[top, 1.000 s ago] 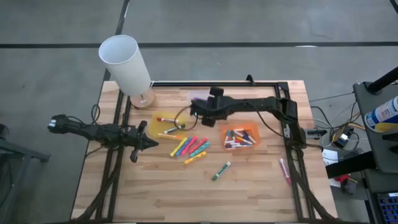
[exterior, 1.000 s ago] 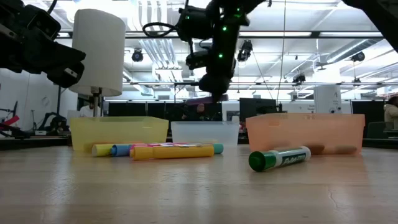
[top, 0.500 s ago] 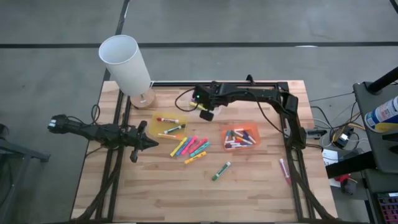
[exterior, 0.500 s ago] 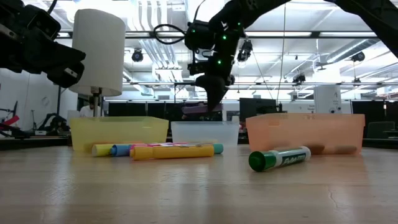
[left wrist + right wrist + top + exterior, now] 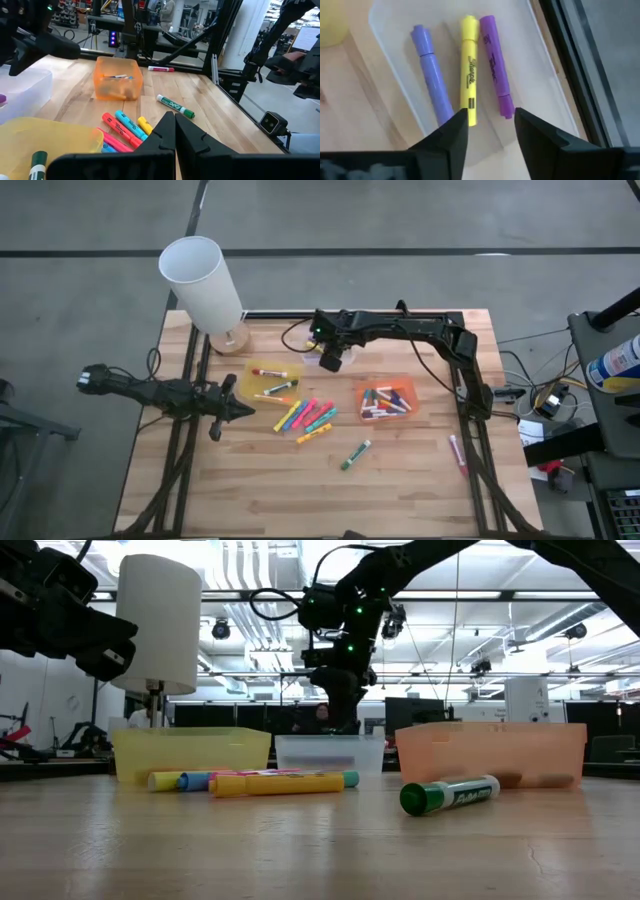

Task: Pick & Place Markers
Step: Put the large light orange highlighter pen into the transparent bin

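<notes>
Our right gripper (image 5: 490,131) has just spread its fingers above the clear tray (image 5: 540,75), the purple marker (image 5: 495,70) now lying below them, delivered, while our left gripper (image 5: 172,131) waits with fingers together.

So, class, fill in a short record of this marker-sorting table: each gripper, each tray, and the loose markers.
right gripper: open, above clear tray
left gripper: shut, waiting near the table's left edge
clear tray: three markers, blue-violet, yellow, purple
yellow tray: a few markers
orange tray: many markers
loose markers: cluster mid-table
green marker: apart, alone
</notes>
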Action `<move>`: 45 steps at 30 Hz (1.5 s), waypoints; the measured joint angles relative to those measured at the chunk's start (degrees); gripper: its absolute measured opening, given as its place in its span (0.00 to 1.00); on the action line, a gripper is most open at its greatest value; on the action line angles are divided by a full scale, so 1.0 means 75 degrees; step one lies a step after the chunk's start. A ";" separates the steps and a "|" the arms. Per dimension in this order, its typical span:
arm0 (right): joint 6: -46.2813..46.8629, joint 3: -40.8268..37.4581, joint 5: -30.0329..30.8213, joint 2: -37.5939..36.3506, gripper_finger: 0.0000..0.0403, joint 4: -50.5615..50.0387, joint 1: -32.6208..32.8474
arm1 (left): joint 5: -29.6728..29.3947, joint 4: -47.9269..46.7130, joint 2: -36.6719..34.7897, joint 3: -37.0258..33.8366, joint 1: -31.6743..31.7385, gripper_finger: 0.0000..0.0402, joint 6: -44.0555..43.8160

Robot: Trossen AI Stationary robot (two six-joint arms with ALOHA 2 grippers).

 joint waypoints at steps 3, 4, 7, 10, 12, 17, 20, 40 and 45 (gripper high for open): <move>-0.0001 0.0000 -0.0001 -0.0001 0.42 -0.0027 0.0061 | -0.0002 -0.0001 0.0001 0.0000 -0.0001 0.00 0.0001; -0.0025 0.0000 -0.0009 -0.0001 0.43 -0.0026 0.0124 | 0.0000 -0.0003 0.0002 0.0000 0.0000 0.00 0.0002; -0.0288 0.0000 -0.0037 -0.0021 0.44 -0.0020 0.0429 | 0.0001 -0.0003 0.0002 0.0000 0.0000 0.00 0.0002; -0.0790 0.0000 -0.0044 -0.0027 0.43 -0.0020 0.0850 | 0.0001 -0.0002 0.0000 0.0000 0.0000 0.00 0.0002; -0.1135 0.0000 -0.0083 -0.0030 0.42 -0.0020 0.1170 | 0.0001 -0.0002 0.0002 0.0000 0.0000 0.00 0.0001; -0.1584 0.0000 -0.0273 -0.0033 0.40 0.0011 0.2043 | 0.0001 0.0000 0.0002 0.0000 0.0000 0.00 0.0000; -0.1639 0.0000 -0.0600 -0.0033 0.39 0.0166 0.2485 | 0.0001 0.0000 0.0002 0.0000 0.0000 0.00 0.0000; -0.0795 -0.0316 -0.2046 0.0072 0.35 0.1068 0.3506 | -0.0001 -0.0003 -0.0001 0.0000 -0.0001 0.00 0.0001; -0.0773 -0.0548 -0.2095 0.0254 0.33 0.1185 0.3560 | -0.0002 -0.0003 -0.0001 0.0000 0.0000 0.00 0.0003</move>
